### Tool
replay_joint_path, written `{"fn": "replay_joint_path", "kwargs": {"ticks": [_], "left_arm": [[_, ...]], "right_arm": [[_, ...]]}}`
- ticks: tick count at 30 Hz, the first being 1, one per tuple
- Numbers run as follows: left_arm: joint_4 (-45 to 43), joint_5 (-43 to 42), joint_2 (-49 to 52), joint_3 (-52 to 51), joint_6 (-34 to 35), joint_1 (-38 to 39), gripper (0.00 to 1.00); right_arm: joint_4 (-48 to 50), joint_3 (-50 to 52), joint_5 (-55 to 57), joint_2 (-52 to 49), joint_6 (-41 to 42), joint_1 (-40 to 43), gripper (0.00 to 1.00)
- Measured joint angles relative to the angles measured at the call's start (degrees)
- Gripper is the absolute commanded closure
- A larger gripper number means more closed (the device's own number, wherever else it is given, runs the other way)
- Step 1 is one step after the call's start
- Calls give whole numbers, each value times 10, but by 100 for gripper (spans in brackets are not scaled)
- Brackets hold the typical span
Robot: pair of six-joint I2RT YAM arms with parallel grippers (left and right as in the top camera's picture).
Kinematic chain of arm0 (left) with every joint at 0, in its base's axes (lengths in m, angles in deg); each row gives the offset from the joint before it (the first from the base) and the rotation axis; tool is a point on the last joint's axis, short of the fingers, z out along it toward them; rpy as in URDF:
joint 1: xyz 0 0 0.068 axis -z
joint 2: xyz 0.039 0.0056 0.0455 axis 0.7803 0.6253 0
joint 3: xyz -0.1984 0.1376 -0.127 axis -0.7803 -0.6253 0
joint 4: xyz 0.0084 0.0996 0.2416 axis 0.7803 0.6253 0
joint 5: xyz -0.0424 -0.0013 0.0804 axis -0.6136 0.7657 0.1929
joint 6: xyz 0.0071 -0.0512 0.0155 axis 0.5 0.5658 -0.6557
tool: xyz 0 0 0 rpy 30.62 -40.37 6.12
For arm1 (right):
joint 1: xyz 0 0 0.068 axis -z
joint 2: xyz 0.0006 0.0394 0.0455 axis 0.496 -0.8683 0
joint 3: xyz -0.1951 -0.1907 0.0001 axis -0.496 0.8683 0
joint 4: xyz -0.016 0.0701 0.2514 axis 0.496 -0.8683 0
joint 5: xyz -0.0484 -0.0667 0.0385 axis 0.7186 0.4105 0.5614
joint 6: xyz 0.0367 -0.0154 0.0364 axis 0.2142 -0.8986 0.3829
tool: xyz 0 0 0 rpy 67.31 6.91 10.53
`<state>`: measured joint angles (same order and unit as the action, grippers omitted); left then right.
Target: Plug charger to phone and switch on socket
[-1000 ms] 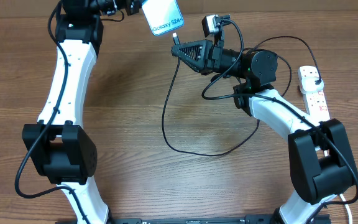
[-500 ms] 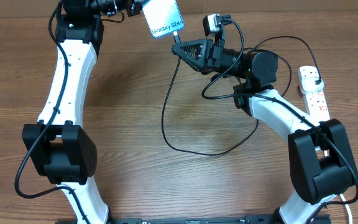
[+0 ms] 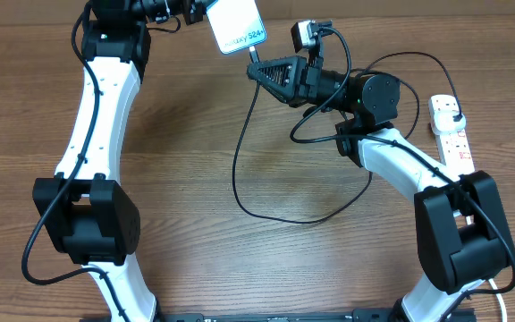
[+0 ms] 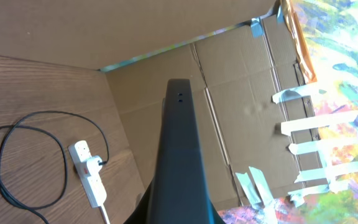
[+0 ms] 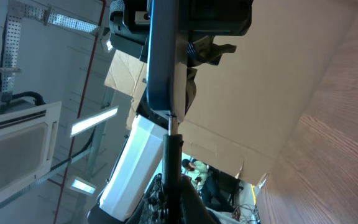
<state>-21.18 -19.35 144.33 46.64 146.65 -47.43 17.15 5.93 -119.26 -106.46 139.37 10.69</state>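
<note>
My left gripper [image 3: 197, 11] is shut on the phone [image 3: 237, 25], held in the air at the table's far edge, its light blue screen up; in the left wrist view its dark edge [image 4: 180, 162] fills the middle. My right gripper [image 3: 259, 69] is shut on the charger connector [image 3: 252, 55]; its metal tip [image 5: 171, 124] touches the phone's bottom edge [image 5: 160, 56]. The black charger cable [image 3: 240, 170] hangs down and loops over the table to the white plug [image 3: 455, 119] in the white socket [image 3: 450, 134] at the right.
The socket strip and a cable loop also show in the left wrist view [image 4: 89, 177]. Cardboard walls [image 4: 229, 93] stand behind the table. The wooden table [image 3: 204, 224] lies bare between the arms but for the charger cable.
The phone has shifted slightly toward the right gripper and the connector tip now touches its bottom edge. The arms barely moved otherwise.
</note>
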Motion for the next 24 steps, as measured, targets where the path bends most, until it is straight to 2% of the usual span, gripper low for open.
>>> {"fn": "replay_joint_path", "kwargs": {"ticks": [24], "left_arm": [[0, 17, 0, 0, 3, 9, 96]], "right_arm": [[0, 0, 2, 0, 0, 0, 96]]}}
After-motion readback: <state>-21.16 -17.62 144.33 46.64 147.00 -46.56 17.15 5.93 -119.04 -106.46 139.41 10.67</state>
